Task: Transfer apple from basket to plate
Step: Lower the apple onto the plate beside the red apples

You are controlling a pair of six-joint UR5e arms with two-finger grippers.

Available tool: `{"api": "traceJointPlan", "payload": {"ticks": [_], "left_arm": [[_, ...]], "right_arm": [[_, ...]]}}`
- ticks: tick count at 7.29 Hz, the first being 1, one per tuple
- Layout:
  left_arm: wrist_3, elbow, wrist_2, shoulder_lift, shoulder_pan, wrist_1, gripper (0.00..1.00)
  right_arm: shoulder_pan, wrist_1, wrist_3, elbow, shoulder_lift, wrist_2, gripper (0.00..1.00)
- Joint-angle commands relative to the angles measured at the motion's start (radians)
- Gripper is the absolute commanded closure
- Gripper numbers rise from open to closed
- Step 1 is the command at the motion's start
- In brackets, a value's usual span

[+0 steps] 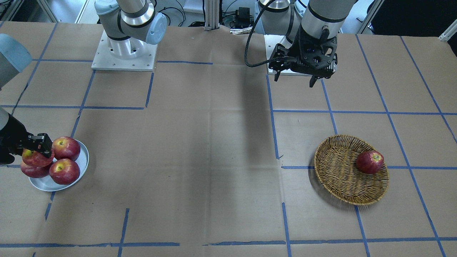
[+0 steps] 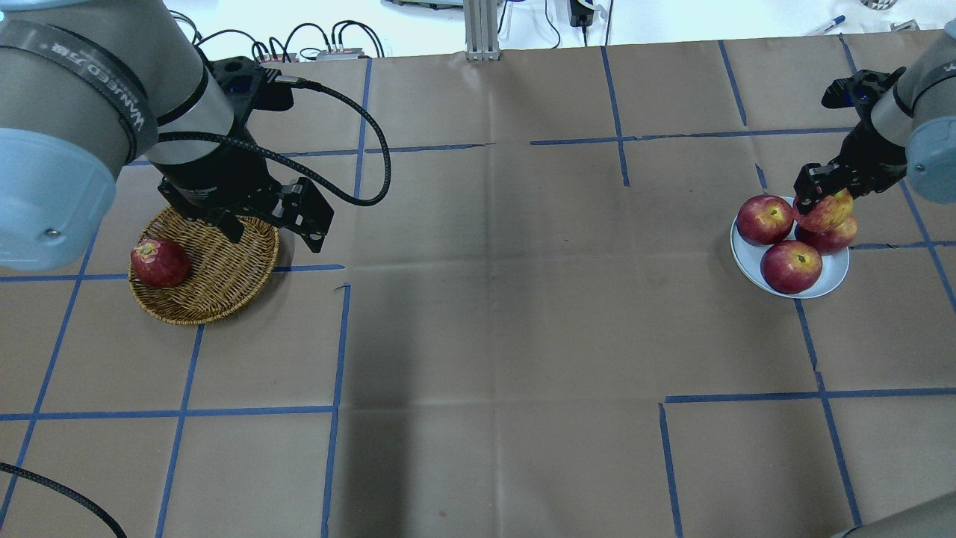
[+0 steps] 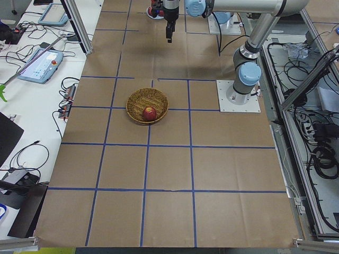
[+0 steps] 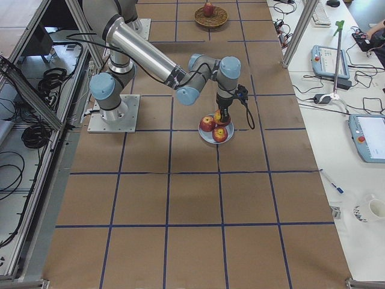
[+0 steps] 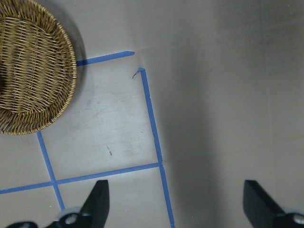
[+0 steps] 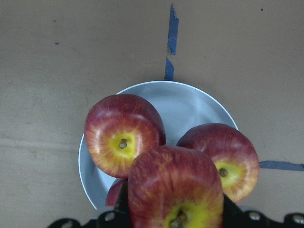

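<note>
My right gripper point(image 1: 40, 145) is shut on the apple point(image 1: 34, 158), pale streaky red with a yellow stem patch. It holds it over the silver plate point(image 1: 83, 161), on or just above the three darker apples there. The apple fills the bottom of the right wrist view point(image 6: 175, 190) between the fingers, with the plate point(image 6: 190, 102) below. The overhead view shows the same gripper point(image 2: 818, 196), apple point(image 2: 827, 212) and plate point(image 2: 838, 272). The wicker basket point(image 2: 220, 288) holds one dark red apple point(image 2: 159, 261). My left gripper point(image 2: 276, 239) is open and empty, raised beside the basket's rim.
The dark apples on the plate point(image 1: 66, 148) point(image 1: 64, 171) crowd it. The left wrist view shows the basket point(image 5: 33, 71) at upper left and blue tape lines on brown paper. Both arm bases stand at the table's back edge.
</note>
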Motion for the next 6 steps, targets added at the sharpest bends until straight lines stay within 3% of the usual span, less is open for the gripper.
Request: {"api": "traceJointPlan", "payload": {"ticks": [1,3,4,5,6], "left_arm": [[0.001,-0.002,0.000,0.001,0.000,0.000,0.01],[0.001,-0.002,0.000,0.001,0.000,0.000,0.01],[0.001,-0.002,0.000,0.001,0.000,0.000,0.01],[0.001,-0.002,0.000,0.001,0.000,0.000,0.01],[0.001,-0.002,0.000,0.003,-0.001,-0.002,0.01]], "right_arm": [[-0.001,-0.001,-0.002,0.002,0.018,-0.008,0.56],[-0.001,-0.003,0.000,0.000,0.027,-0.008,0.52],[-0.001,-0.001,0.001,-0.001,0.021,-0.008,0.11],[-0.001,0.003,0.008,-0.007,0.018,-0.013,0.00],[0.001,0.002,0.008,-0.010,0.015,-0.013,0.00]]}}
